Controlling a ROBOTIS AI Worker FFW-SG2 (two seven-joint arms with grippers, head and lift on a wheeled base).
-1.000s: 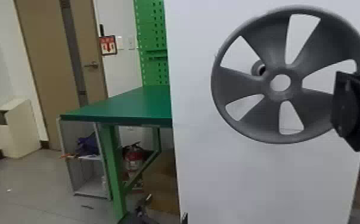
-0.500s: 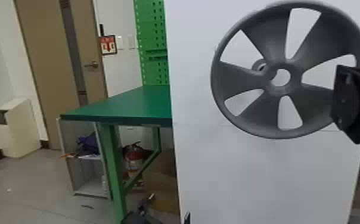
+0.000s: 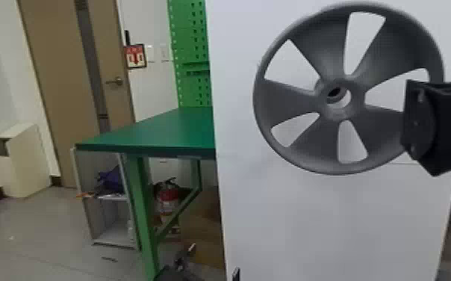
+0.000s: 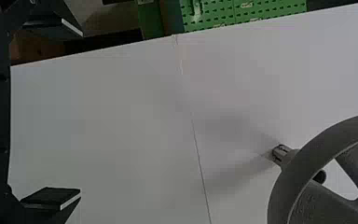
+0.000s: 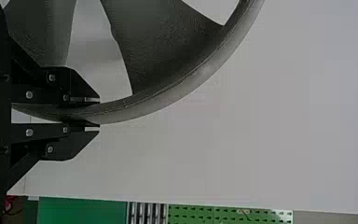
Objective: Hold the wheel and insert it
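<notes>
Head view: the right gripper (image 3: 422,125) is hiding part of the wheel (image 3: 286,98). Wrist views: the picture edges are cutting off the wheel; in the left, its rim (image 4: 305,165) is partly hiding a post (image 4: 284,155).

Wheel (image 3: 339,113)'s dk grey, panel (image 3: 329,224) wht, tabletop (image 3: 168,130) grn, pegboard (image 3: 189,33) grn w/ hole rows.

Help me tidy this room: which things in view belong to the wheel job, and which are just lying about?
For the job:
- grey wheel, its rim held by the right pincer
- stub on the white panel, likely its mount

Just lying about:
- green table
- red fire extinguisher
- purple item on the grey shelf
- cream box beside the door
</notes>
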